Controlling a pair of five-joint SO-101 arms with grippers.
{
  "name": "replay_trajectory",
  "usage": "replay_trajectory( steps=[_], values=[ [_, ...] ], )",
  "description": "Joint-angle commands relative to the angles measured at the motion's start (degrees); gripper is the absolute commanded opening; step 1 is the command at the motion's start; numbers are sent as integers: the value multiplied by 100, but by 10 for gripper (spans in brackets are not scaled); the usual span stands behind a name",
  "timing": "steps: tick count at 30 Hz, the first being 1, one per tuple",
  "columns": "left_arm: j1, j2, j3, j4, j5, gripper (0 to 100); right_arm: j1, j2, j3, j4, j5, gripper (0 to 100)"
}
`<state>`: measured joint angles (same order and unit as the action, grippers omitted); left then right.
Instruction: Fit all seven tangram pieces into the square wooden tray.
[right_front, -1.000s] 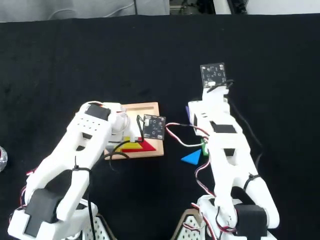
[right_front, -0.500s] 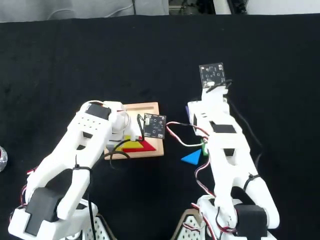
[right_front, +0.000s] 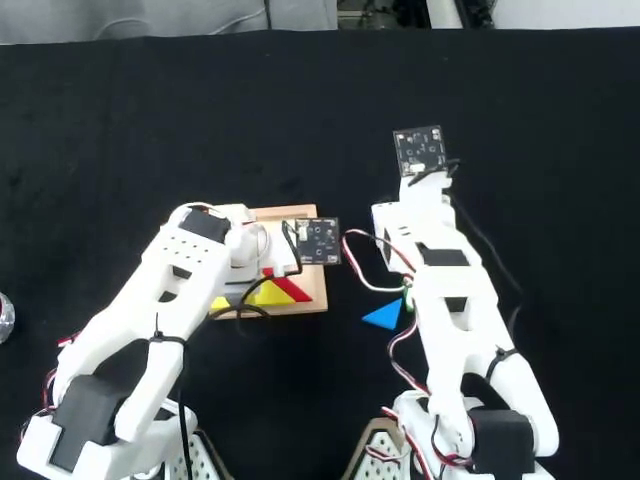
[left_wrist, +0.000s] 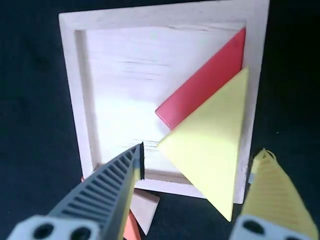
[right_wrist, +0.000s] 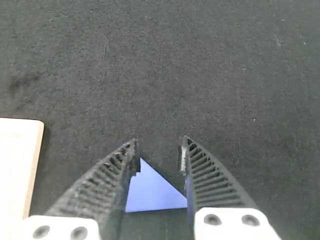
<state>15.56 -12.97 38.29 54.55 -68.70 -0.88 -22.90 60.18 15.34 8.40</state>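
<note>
The square wooden tray (left_wrist: 80, 100) holds a red piece (left_wrist: 200, 85) along one wall. A yellow triangle (left_wrist: 210, 145) leans partly in it, one tip over the rim. My left gripper (left_wrist: 200, 152) hangs open just above that triangle, one finger on each side. A small orange piece (left_wrist: 131, 226) lies outside the tray, beside a small wooden-coloured one. In the high view the left arm (right_front: 190, 260) covers much of the tray (right_front: 300, 215). My right gripper (right_wrist: 157, 142) is open, low over the cloth, with a violet triangle (right_wrist: 152, 192) between its fingers. A blue triangle (right_front: 383, 315) lies beside the right arm.
A black cloth (right_front: 120, 130) covers the table, with free room to the far left, right and back. The tray's corner (right_wrist: 17, 170) lies close to the right gripper. Loose wires (right_front: 365, 270) hang between the two arms.
The left arm's wrist has turned and shifted a little to the right and back over the tray. The right arm has barely moved.
</note>
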Motion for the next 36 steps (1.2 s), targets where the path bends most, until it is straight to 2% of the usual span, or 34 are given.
replay_trajectory(
  steps=[1, 4, 8, 11, 14, 17, 19, 21, 24, 27, 30, 36],
  values=[
    [48, -97, -391, -70, -9, 339, -88, -171, -13, -88, 79, 137],
    [-215, -176, -734, 132, 202, 339, -88, -171, -13, -88, 79, 137],
    [-620, -923, -1007, 1002, 1477, 337, -88, -171, -13, -88, 79, 137],
    [-857, -1679, -910, 1582, 2374, 273, -105, -171, -22, -88, 79, 137],
    [-1059, -2303, -462, 1829, 3165, 179, -114, -180, -22, -62, 79, 137],
    [-1209, -2585, 233, 1846, 3877, 77, -114, -180, -22, -44, 79, 137],
    [-1288, -2585, 611, 1802, 4035, 27, -123, -180, -66, 114, 79, 136],
    [-1376, -2523, 910, 1802, 4123, 33, -149, -180, -180, 352, 79, 119],
    [-1490, -2505, 1200, 1679, 4571, 30, -334, -171, -330, 756, 79, 11],
    [-1429, -2567, 1420, 1521, 5169, 30, -475, -207, -356, 914, 79, 19],
    [-927, -2549, 1710, 1521, 5820, 30, -475, -180, -347, 914, 79, 11],
    [-567, -2523, 1947, 1257, 6048, 30, -484, -180, -330, 914, 79, 11]
  ],
)
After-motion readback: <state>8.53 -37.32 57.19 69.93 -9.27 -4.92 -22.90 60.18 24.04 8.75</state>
